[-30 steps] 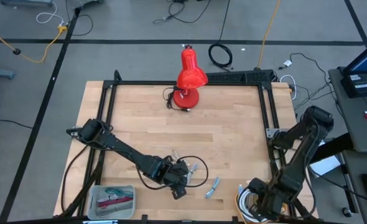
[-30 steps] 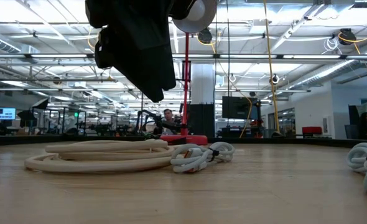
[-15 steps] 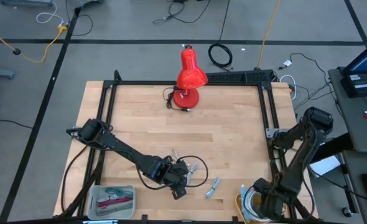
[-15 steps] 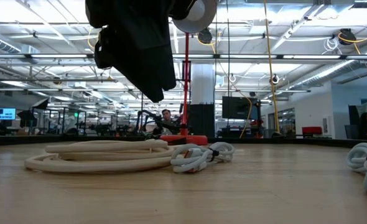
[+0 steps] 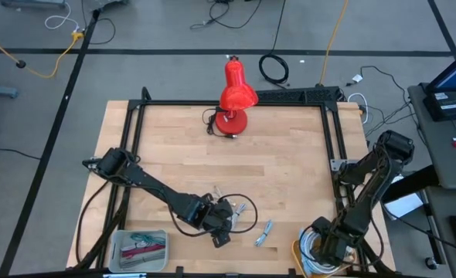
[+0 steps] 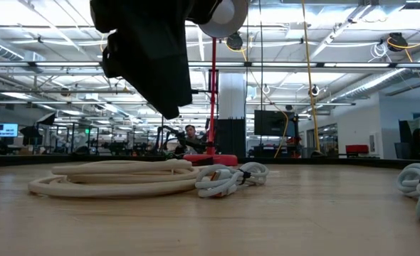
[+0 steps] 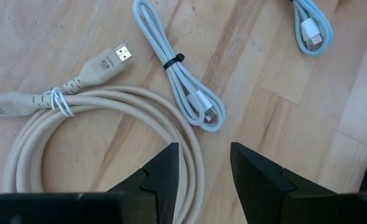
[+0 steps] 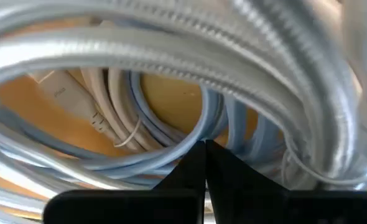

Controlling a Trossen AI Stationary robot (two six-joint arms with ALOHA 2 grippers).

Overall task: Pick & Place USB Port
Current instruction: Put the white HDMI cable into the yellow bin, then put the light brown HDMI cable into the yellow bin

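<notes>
Hovering over the near-middle of the table (image 5: 282, 154), my left claw (image 5: 222, 224) hangs just above the cables with its fingers (image 7: 165, 171) parted a moderate way and nothing between them. Under it lies a beige cable coil (image 7: 102, 143), its flat metal plug (image 7: 122, 51) pointing away from the loop and a thin tie around the strands. Just beside the coil sits a pale blue USB cable (image 7: 183, 81), folded and bound with a black tie, one end near my fingertips but not touching them. Another small blue cable (image 5: 263, 232) lies a little farther right on the wood.

At the near left corner rests a clear bin (image 5: 139, 247) with coloured cables inside. A red lamp (image 5: 234, 96) stands at the far edge.

Far right, at the near corner, my right claw (image 5: 328, 245) is down in a container of coiled cables (image 8: 171, 74), fingers (image 8: 199, 165) pressed together. I cannot tell whether any strand is pinched.
</notes>
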